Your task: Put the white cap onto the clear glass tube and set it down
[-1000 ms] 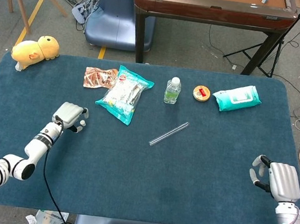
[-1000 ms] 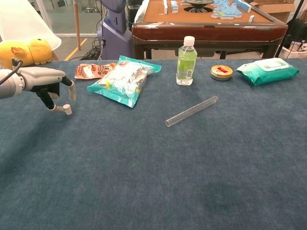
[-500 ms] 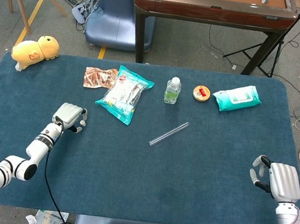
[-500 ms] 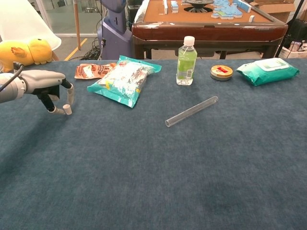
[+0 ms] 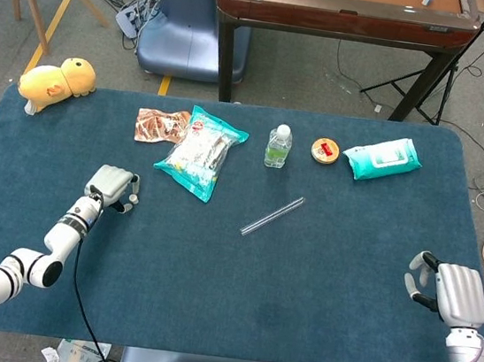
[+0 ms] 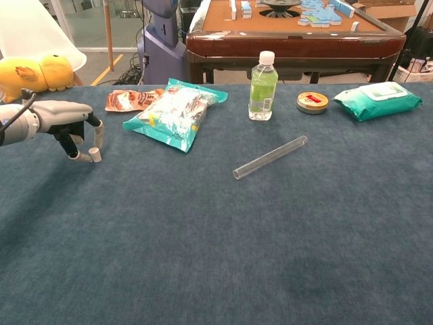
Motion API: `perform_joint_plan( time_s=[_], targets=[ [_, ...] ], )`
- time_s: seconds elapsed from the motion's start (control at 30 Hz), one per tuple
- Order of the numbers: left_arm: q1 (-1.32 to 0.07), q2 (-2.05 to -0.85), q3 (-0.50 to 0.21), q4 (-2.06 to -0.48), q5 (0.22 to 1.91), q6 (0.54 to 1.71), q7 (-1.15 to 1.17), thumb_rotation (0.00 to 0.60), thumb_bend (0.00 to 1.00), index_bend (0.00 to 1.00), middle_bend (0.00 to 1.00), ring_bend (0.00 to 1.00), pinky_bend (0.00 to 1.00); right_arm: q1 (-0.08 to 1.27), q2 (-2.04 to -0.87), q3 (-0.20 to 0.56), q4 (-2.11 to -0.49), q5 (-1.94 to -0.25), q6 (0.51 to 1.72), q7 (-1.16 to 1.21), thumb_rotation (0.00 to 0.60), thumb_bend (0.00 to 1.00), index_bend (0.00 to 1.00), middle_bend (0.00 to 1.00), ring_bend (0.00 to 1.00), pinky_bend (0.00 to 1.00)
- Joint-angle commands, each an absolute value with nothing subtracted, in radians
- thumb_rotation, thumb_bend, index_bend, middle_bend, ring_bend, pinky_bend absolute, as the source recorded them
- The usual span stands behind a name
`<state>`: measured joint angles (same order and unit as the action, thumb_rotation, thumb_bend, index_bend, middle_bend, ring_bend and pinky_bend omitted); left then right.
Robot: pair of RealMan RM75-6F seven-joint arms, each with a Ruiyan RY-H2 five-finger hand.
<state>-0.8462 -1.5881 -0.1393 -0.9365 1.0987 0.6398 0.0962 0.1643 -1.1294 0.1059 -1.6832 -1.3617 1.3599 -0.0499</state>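
Note:
The clear glass tube (image 5: 271, 215) (image 6: 270, 157) lies slanted on the blue table mat, near the middle, with nothing touching it. Far to its left, my left hand (image 5: 112, 189) (image 6: 64, 122) hovers low over the mat with its fingers curled down. Its thumb and a finger pinch a small white cap (image 6: 95, 155) right at the mat surface; in the head view the cap shows at the fingertips. My right hand (image 5: 446, 291) hovers over the mat's front right corner, fingers apart and empty, seen only in the head view.
Behind the tube stand a small green-drink bottle (image 6: 262, 76), a round tin (image 6: 312, 102) and a teal wipes pack (image 6: 376, 99). A teal snack bag (image 6: 174, 112) and an orange packet (image 6: 128, 99) lie back left, with a yellow plush toy (image 5: 56, 81) at the far left corner.
My left hand has shifted slightly, and its finger has come down against the white cap. The tube and the right hand have not moved.

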Motion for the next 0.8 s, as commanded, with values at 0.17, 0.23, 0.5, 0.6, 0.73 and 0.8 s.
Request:
perform_joint_plan(
  time_s=[0.17,0.23,0.5,0.6,0.73,0.8],
  targets=[
    [-0.85,-1.596,-0.145,-0.926,1.099,0.625,0.09,0.6,0.26,0.48,1.0,1.0,1.0,0.164,-1.13,0.106,-1.682,-1.361,1.359,-0.048,0.6,0.36,0.53,0.68,0.77,0.77],
    [-0.852,-1.597,-0.146,-0.924,1.1,0.621,0.09,0.6,0.28,0.48,1.0,1.0,1.0,0.164,-1.13,0.107,-1.681,-1.36,1.358,-0.048,0.6,0.36,0.53,0.68,0.77,0.77],
    [-0.856,-1.601,-0.151,-0.916,1.099,0.607,0.088,0.6,0.31,0.48,1.0,1.0,1.0,0.164,-1.132,0.108,-1.677,-1.355,1.355,-0.046,0.6,0.36,0.53,0.68,0.78,0.77],
    [-0.857,-1.601,-0.152,-0.916,1.098,0.603,0.088,0.6,0.31,0.48,1.0,1.0,1.0,0.164,-1.133,0.109,-1.675,-1.354,1.354,-0.045,0.6,0.36,0.53,0.68,0.78,0.77],
    [-0.856,-1.601,-0.154,-0.916,1.098,0.603,0.086,0.6,0.31,0.49,1.0,1.0,1.0,0.165,-1.133,0.11,-1.674,-1.354,1.353,-0.044,0.6,0.36,0.53,0.68,0.78,0.77],
    [-0.856,-1.602,-0.154,-0.916,1.099,0.604,0.086,0.6,0.31,0.5,1.0,1.0,1.0,0.165,-1.133,0.11,-1.673,-1.354,1.353,-0.044,0.6,0.36,0.53,0.68,0.78,0.77]
  ],
)
